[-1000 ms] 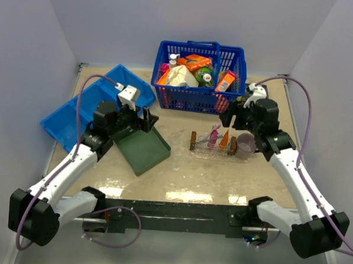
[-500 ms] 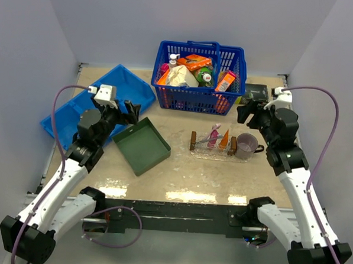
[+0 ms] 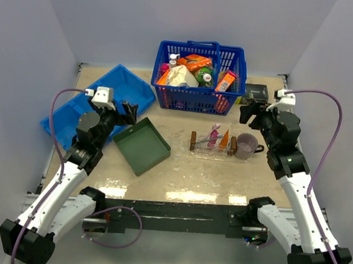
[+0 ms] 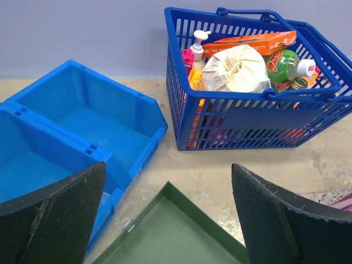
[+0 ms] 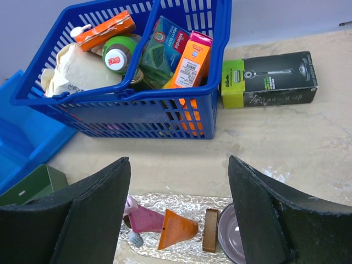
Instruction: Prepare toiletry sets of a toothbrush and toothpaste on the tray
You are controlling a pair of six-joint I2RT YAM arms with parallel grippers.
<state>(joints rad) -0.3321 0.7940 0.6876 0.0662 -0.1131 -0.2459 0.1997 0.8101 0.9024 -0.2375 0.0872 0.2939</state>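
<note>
Both arms are up off the desk (image 3: 180,176) right now and neither is carrying anything.

The left tool (image 3: 130,112) has its jaws spread as wide as they go, with nothing between them. The dark green square tray (image 3: 141,147) sits right below it. The blue plastic divided bin (image 4: 82,126) is ahead and off to its left, and the blue wire-style shopping basket (image 4: 242,118), full of groceries, is ahead to its right.

The right tool (image 5: 179,209) is also open, a bit less wide, and empty. The flat clear plastic tray with brown wooden handles (image 3: 202,152) lies just below and in front of it, pretty much lined up between the fingers. The short orange tapered tube (image 5: 177,234) and the short pink tapered tube (image 5: 146,219) are on that tray side by side, pink to the left of orange. The purple mug (image 3: 245,145) is at the tray's right end, touching or nearly touching the handle there. I can't tell which. Further ahead of this tool is the basket, and a black and green cardboard box (image 5: 269,80) lies flat on the desk to the basket's right.
</note>
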